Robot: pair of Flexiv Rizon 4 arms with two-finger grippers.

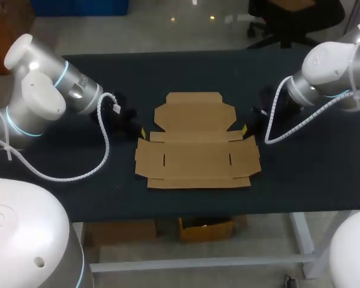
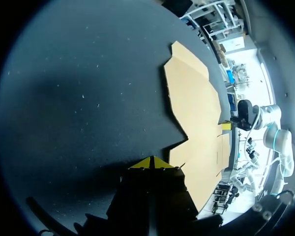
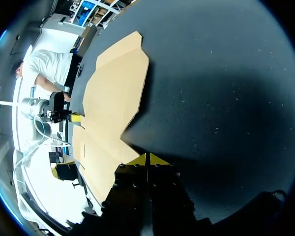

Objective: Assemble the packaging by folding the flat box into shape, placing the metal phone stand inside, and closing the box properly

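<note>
- The flat box [image 1: 197, 144] is lying unfolded in the middle of the table [image 1: 300, 180], its long axis running side to side, from one claw toward the other.
- It is showing plain brown card, pressed flat. A narrower panel with a tuck flap is lying on the far side, and a wider panel with two short slits [image 1: 164, 160] on the near side. Small flaps are sticking out at both ends, and nothing is standing up yet.
- The left claw [image 1: 143, 132] is sitting just beside the box's left end, at the notch where the two panels are meeting. Its yellow tips are pressing together, holding nothing.
- The right claw [image 1: 245, 129] is sitting likewise at the right end, its tips also pressing together and empty.
- Both claws are looking equally near, so the first fold is probably calling for both arms working inward from the ends.
- The metal phone stand is not showing in any view.
</note>
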